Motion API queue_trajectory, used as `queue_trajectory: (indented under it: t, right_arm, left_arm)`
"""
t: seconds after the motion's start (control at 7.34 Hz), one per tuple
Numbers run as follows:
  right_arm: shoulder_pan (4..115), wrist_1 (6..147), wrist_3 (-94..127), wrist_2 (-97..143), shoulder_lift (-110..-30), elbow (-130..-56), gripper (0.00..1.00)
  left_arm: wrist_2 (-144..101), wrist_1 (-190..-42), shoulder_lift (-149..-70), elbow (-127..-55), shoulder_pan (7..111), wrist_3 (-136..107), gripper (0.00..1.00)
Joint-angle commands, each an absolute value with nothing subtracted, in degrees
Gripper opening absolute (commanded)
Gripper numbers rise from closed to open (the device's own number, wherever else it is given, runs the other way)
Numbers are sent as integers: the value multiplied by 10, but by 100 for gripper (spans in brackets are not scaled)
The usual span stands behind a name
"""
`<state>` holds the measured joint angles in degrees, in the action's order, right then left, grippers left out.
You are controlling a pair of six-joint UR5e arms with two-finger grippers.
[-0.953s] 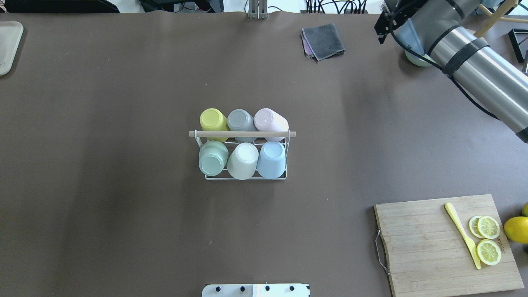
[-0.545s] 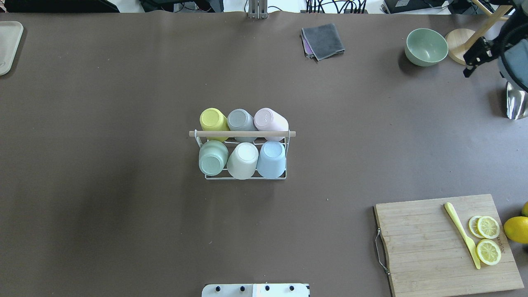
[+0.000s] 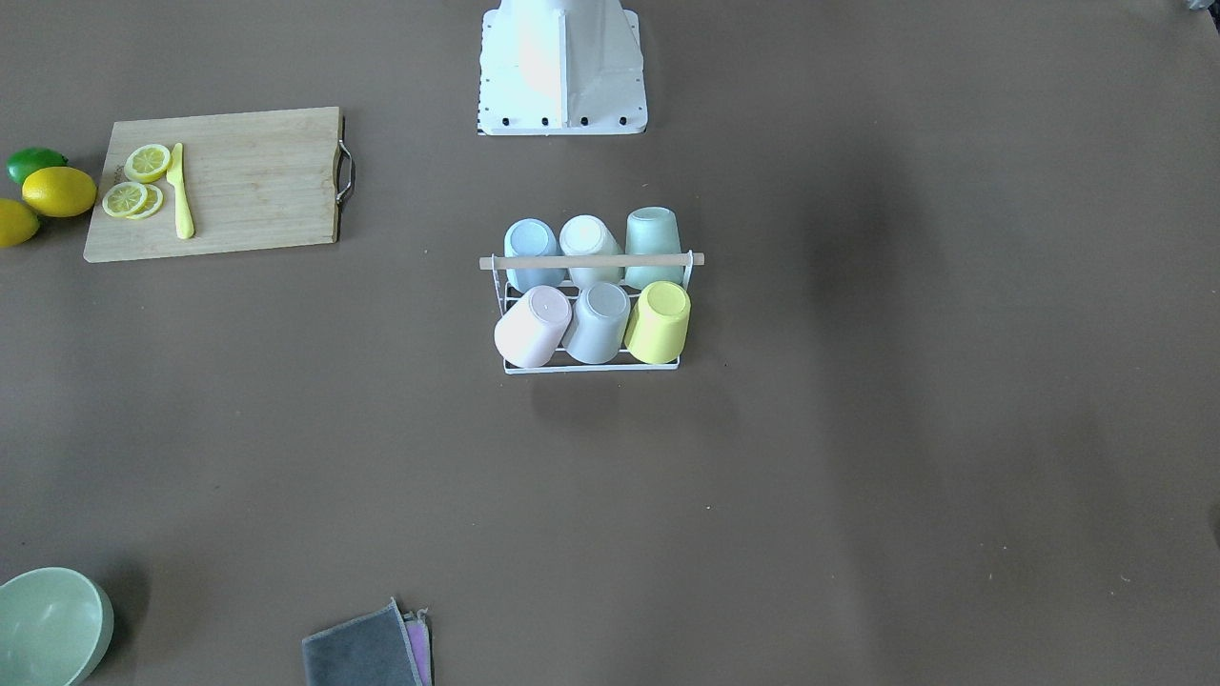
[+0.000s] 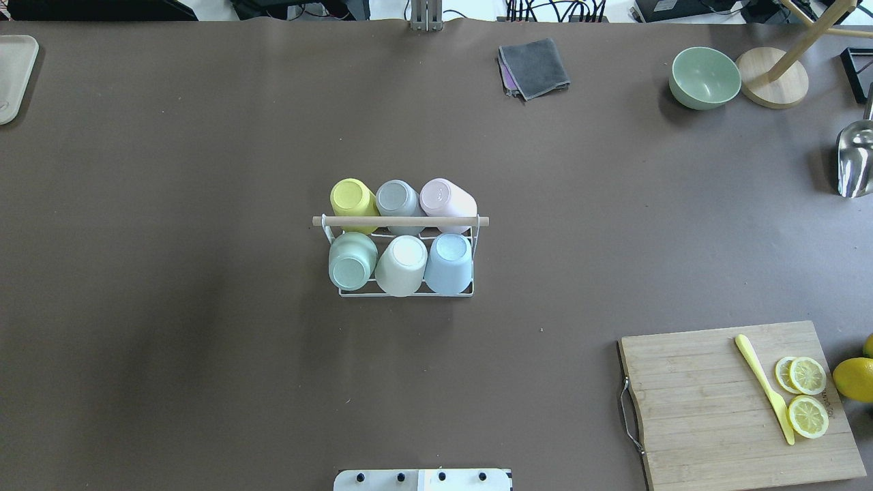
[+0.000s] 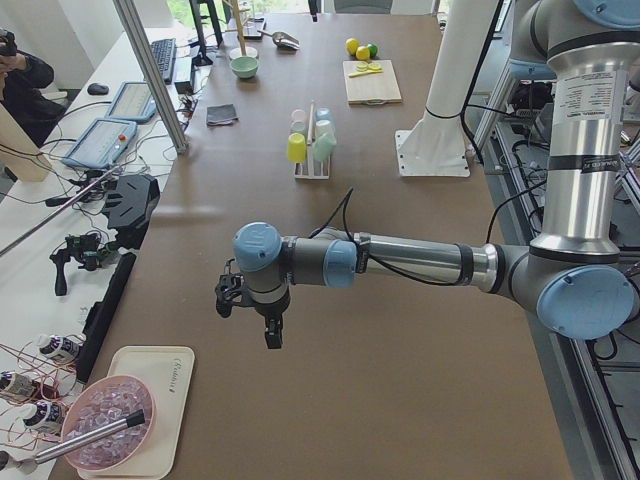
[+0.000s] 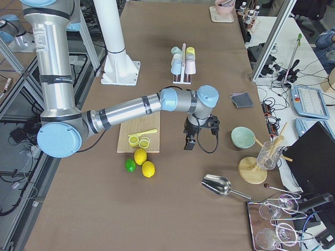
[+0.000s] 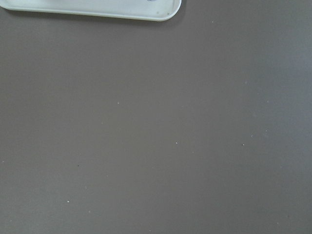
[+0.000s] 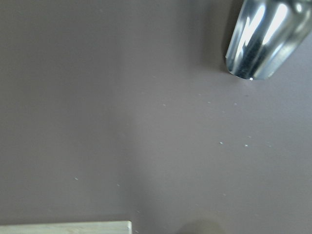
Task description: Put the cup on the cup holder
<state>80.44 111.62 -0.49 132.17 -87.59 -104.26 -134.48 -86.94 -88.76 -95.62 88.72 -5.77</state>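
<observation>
Brown table [image 4: 204, 341] carries your cup holder [image 4: 402, 221] at its centre, with 6 cups [image 4: 449, 262] upside down on it, 3 per row. You also have 1 cutting board [image 4: 696, 395] with 3 lemon slices [image 4: 807, 416], and 1 green bowl [image 4: 704, 76]. Your left gripper [image 5: 272, 335] and right gripper [image 6: 189, 142] hover near opposite ends; you cannot tell whether their fingers are apart or together.

No legible txt; script on tray [image 5: 172, 402] & logo on cutting board [image 4: 709, 402] too small to read.
</observation>
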Motion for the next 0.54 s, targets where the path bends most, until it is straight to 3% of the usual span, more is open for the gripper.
queue_trajectory:
  t: [0.0,0.41]
  right_arm:
    - [880,1115,-197,1300,-923,-1007,100]
    - [926,1050,-243,1279,-962,-1004,100]
  left_arm:
    - [-1342,-870,-884,-955,887,-40,98]
    - [-1342,-870,-885,-953,887,-40,98]
